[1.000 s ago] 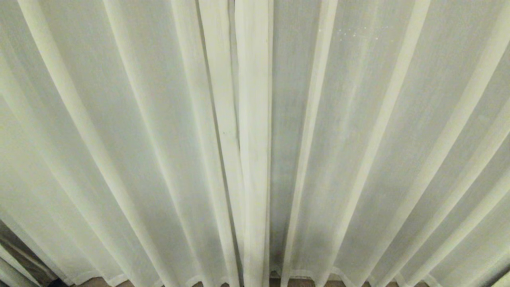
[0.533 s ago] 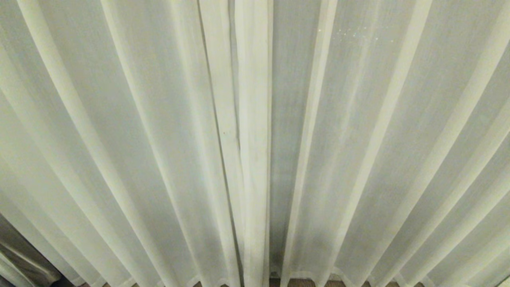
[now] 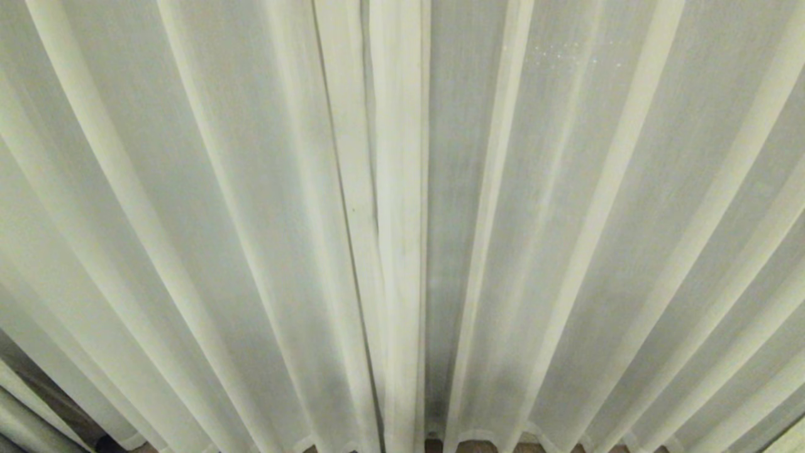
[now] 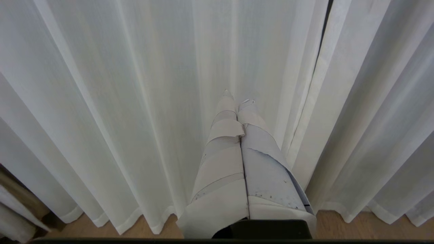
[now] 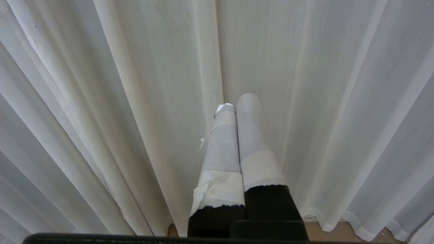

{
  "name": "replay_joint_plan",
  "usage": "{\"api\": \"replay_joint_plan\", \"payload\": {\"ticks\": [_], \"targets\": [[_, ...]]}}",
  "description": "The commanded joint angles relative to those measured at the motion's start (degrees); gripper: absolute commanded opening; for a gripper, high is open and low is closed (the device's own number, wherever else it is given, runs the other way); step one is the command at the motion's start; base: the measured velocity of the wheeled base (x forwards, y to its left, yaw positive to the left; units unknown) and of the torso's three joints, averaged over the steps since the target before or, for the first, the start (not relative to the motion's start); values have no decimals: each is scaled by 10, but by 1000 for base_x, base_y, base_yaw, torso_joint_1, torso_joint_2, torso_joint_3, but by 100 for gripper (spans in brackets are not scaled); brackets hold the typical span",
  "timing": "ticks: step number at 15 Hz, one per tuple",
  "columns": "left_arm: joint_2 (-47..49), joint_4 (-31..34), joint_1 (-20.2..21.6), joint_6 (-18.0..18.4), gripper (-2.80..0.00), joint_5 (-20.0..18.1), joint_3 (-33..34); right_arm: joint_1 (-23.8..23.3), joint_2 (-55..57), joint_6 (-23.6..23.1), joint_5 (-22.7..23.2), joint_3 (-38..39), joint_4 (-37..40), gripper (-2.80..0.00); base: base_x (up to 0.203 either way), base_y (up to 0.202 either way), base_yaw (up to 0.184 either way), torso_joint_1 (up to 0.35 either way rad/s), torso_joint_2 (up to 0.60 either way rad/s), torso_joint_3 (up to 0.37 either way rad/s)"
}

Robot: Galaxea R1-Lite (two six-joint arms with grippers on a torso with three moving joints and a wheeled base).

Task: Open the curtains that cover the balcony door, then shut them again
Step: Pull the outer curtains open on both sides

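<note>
The curtains hang drawn together and fill the head view: a left panel (image 3: 188, 220) and a right panel (image 3: 597, 220) whose edges overlap near the middle. The balcony door is hidden behind them. Neither arm shows in the head view. In the left wrist view my left gripper (image 4: 237, 98) points at the left panel (image 4: 135, 101), close to the dark slit between the panels (image 4: 318, 67); its taped fingers are pressed together and hold nothing. In the right wrist view my right gripper (image 5: 237, 101) faces the right panel (image 5: 322, 101), also shut and empty.
A strip of wooden floor (image 4: 335, 223) shows under the wavy hem, also in the right wrist view (image 5: 315, 230). At the far left, beside the left panel, a brownish gap and more pale fabric (image 4: 17, 203) stand.
The pleats at the left of the head view have shifted a little and the dark gap in the lower left corner has changed shape. The overlap at the middle holds its place.
</note>
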Motion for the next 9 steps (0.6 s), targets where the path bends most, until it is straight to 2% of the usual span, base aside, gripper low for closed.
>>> {"api": "replay_joint_plan", "payload": {"ticks": [1, 9], "targets": [[-1, 0, 0, 0, -280, 0, 0, 0, 0, 0, 0, 0, 0, -280, 0, 0, 0, 0, 0, 0], [-1, -1, 0, -1, -280, 0, 0, 0, 0, 0, 0, 0, 0, -280, 0, 0, 0, 0, 0, 0]]}}
